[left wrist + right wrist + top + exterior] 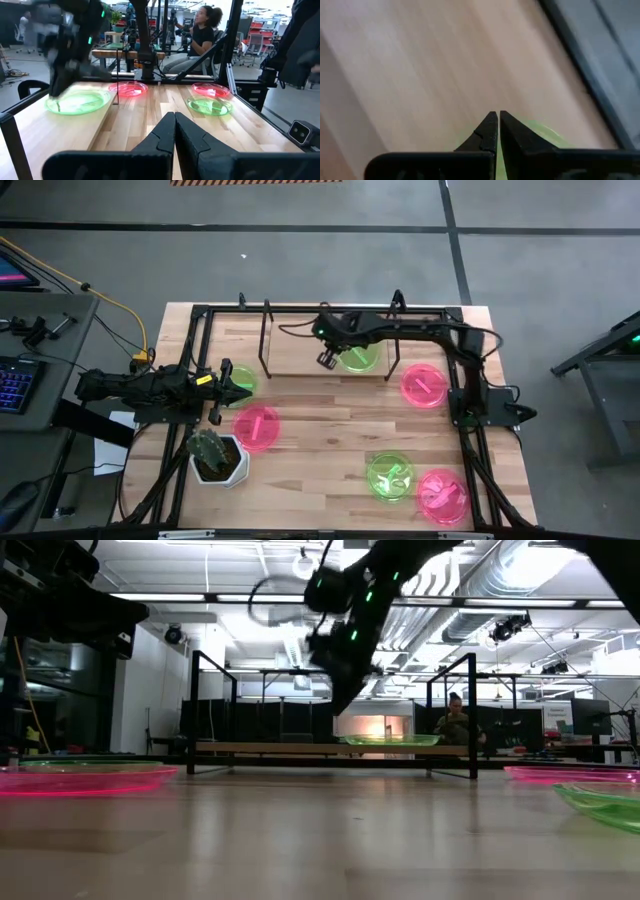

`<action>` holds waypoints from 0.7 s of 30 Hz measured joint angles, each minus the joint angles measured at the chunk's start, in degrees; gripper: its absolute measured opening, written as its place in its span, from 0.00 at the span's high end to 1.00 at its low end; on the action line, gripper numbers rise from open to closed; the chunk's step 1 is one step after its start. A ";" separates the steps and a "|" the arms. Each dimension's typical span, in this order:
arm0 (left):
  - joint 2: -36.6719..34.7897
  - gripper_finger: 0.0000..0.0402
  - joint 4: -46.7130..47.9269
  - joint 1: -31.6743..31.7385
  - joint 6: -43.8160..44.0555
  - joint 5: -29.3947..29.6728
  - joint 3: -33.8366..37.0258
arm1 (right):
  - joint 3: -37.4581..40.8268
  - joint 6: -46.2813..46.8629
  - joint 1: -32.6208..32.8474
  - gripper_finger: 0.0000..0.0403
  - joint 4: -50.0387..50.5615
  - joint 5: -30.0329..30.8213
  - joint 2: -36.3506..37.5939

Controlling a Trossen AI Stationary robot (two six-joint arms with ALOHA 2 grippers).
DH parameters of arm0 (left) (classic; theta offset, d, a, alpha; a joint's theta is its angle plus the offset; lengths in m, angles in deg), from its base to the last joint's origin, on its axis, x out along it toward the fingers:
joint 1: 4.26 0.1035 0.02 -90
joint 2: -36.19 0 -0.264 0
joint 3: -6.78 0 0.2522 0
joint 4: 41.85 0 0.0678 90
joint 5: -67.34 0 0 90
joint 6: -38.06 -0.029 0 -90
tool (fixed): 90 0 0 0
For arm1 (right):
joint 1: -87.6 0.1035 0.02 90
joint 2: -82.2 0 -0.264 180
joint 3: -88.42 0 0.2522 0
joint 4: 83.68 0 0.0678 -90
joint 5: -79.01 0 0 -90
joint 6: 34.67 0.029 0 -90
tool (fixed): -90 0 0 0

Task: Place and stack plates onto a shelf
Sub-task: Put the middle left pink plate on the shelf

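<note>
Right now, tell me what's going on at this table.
The right gripper is over the shelf, fingers shut, beside a green plate lying on the board. The left gripper waits, shut, at the table's left side near another green plate. Four more plates lie on the table: two pink, one green, one pink at the front.

We see the right gripper (pixel 327 360) above the shelf (pixel 295 362), its fingers closed. Just beside it lies a green plate (pixel 360 358), and thin black rods (pixel 266 340) stand on both sides of it. Toward the table's middle, bare wood (pixel 330 430) gives free passage. The left gripper (pixel 243 392) is hemmed by a pink plate (pixel 256 427) and a cactus pot (pixel 216 457).
</note>
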 joint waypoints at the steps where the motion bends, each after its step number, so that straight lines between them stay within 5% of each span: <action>1: 0.00 1.00 0.04 -0.02 0.02 -0.02 0.02 | 0.00 0.02 0.29 1.00 1.68 0.86 1.80; 9: 0.00 1.00 0.06 -0.02 0.00 -0.02 0.00 | 5.60 5.50 7.54 1.00 10.67 15.21 20.22; 15: 0.00 1.00 0.02 -0.01 0.01 -0.01 0.00 | 27.63 14.94 14.78 1.00 1.70 17.91 42.47; 21: 0.00 1.00 0.04 0.00 0.00 -0.02 0.01 | 45.77 15.24 20.97 1.00 -18.27 20.38 61.60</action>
